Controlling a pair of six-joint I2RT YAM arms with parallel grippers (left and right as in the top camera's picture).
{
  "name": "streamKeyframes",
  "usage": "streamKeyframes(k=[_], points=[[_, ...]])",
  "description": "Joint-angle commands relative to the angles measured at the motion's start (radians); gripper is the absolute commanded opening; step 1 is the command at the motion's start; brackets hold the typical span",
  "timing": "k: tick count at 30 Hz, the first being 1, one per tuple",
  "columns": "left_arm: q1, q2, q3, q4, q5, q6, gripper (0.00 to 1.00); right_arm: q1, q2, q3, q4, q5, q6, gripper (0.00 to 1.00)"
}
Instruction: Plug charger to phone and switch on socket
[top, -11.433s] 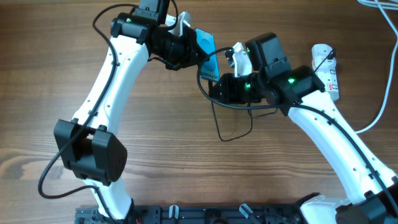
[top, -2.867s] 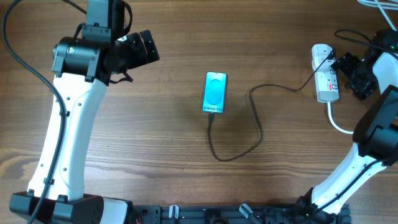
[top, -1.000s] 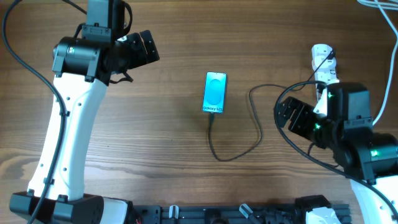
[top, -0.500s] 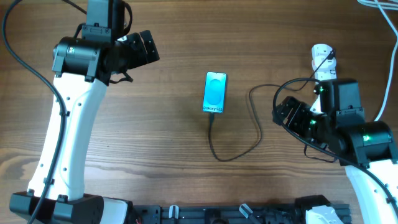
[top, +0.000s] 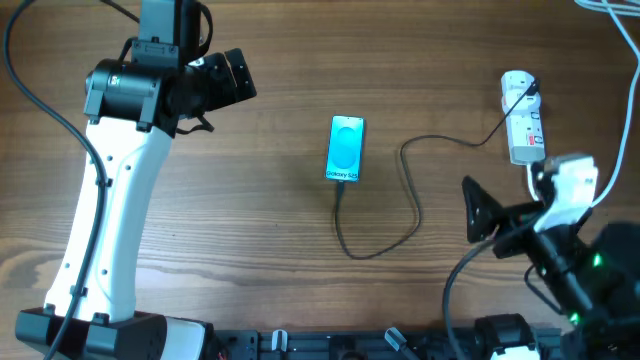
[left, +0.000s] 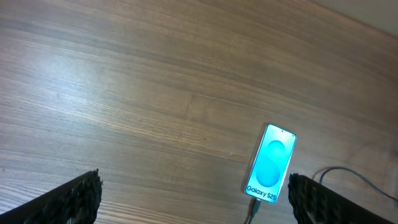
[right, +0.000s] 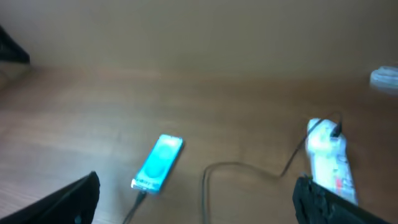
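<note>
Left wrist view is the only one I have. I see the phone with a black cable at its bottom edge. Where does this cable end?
Observer: The charger loops away from the phone and ends in a black plug in the socket, on the robot's right side.
Operator: Is that socket being touched?
Observer: No, the right gripper hangs apart from it, jaws wide open, holding nothing.
Operator: And the switch?
Observer: The socket shows a small red mark; on or off, I cannot tell.

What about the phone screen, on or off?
On: the phone glows bright turquoise, with lettering near its bottom edge.
</note>
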Motion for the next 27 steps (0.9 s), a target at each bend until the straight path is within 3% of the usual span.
streamKeyframes(k=[1, 4, 12, 21, 27], points=[[0.004, 0.003, -0.002, 0.000, -0.010, -0.013, 1.00, -0.011, -0.120, -0.218, 0.149, -0.072, -0.088, 1.00], [0.004, 0.003, -0.002, 0.000, -0.010, -0.013, 1.00, -0.011, -0.286, -0.469, 0.414, -0.089, -0.079, 1.00], [0.004, 0.003, -0.002, 0.000, -0.010, -0.013, 1.00, -0.011, -0.522, -0.857, 0.725, -0.066, 0.001, 1.00], [0.004, 0.003, -0.002, 0.000, -0.010, -0.013, 1.00, -0.027, -0.522, -0.955, 0.788, 0.053, 0.050, 1.00], [0.004, 0.003, -0.002, 0.000, -0.010, -0.013, 1.00, -0.066, -0.522, -0.955, 0.781, 0.069, -0.031, 1.00]])
